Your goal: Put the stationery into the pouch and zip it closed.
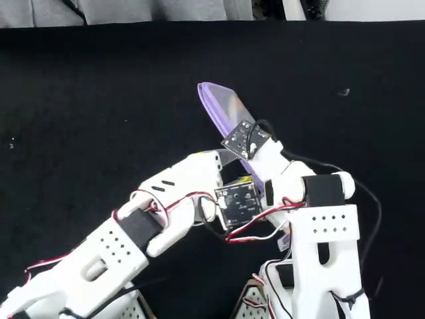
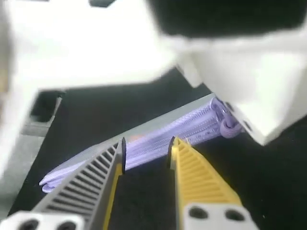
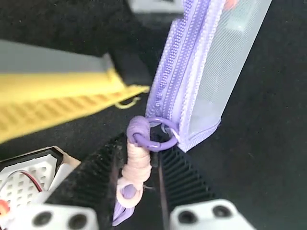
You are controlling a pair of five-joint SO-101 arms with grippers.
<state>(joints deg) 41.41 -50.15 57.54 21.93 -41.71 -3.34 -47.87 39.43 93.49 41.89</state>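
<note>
With the right tool (image 3: pixel 140 155) clamped on the zipper pull (image 3: pixel 135 168) and the left tool (image 2: pixel 146 148) open just beside the lilac pouch (image 1: pixel 222 106), which lies on the black worktop (image 1: pixel 80 100) bordered by a pale curtain (image 1: pixel 133 10), traction may drag the unrestrained pouch or slip the cord.

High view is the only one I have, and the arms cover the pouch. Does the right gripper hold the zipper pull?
Observer: Yes. The right gripper is shut on the pull cord, which is tied to the zipper ring at the end of the pouch.
Operator: And the left gripper?
Observer: The left gripper is open, with its tips at the zip. I cannot tell whether they touch it.
Operator: Is anything inside?
Observer: An orange thing shows through the clear side, but it is too cropped to name.
</note>
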